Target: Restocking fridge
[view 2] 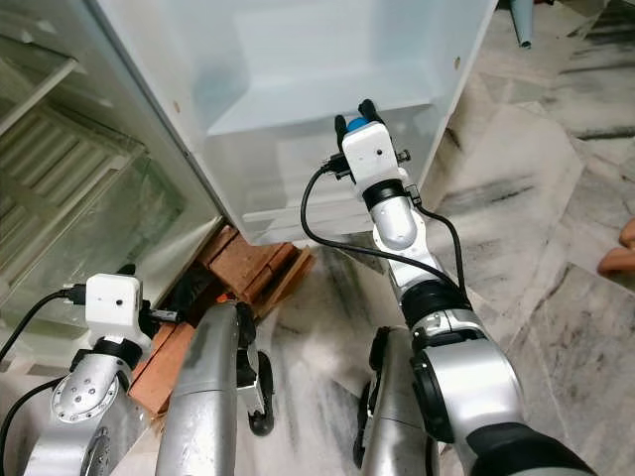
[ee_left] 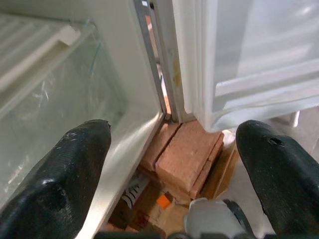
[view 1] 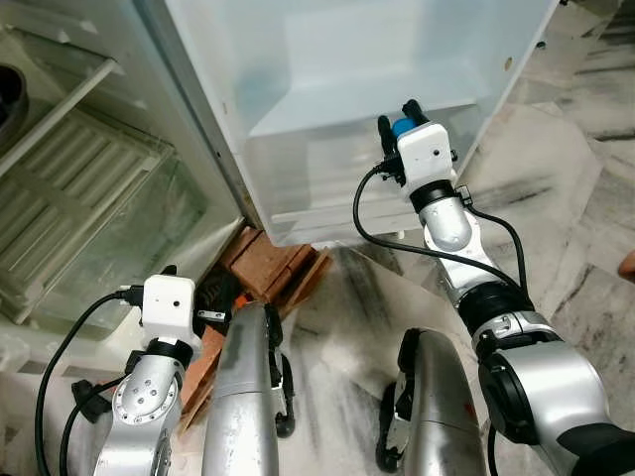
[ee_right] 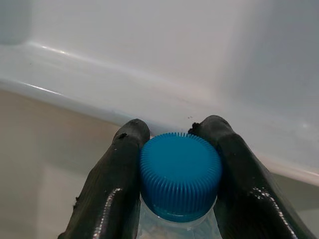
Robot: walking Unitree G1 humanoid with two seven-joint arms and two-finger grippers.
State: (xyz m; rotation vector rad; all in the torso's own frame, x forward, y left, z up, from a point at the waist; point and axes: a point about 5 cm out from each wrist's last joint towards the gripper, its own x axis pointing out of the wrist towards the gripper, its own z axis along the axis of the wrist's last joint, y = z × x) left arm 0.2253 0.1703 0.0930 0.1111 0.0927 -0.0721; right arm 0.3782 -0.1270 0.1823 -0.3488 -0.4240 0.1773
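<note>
My right gripper (view 1: 399,117) is raised against the lower shelf of the open white fridge door (view 1: 327,69) and is shut on a clear bottle with a blue ribbed cap (ee_right: 180,173). The cap (view 1: 401,127) peeks out between the black fingers (ee_right: 117,179), right at the shelf's front wall (ee_right: 149,107). The bottle's body is mostly hidden by the gripper. My left gripper (ee_left: 174,169) hangs low and open with nothing in it, near the fridge's bottom corner (ee_left: 167,117) and the bricks beneath it.
Red bricks (view 1: 266,266) and a cardboard piece prop up the fridge at the door hinge. The fridge interior with a clear crisper drawer (view 1: 109,228) and a white shelf lies to my left. Marble floor (view 1: 566,188) spreads to the right.
</note>
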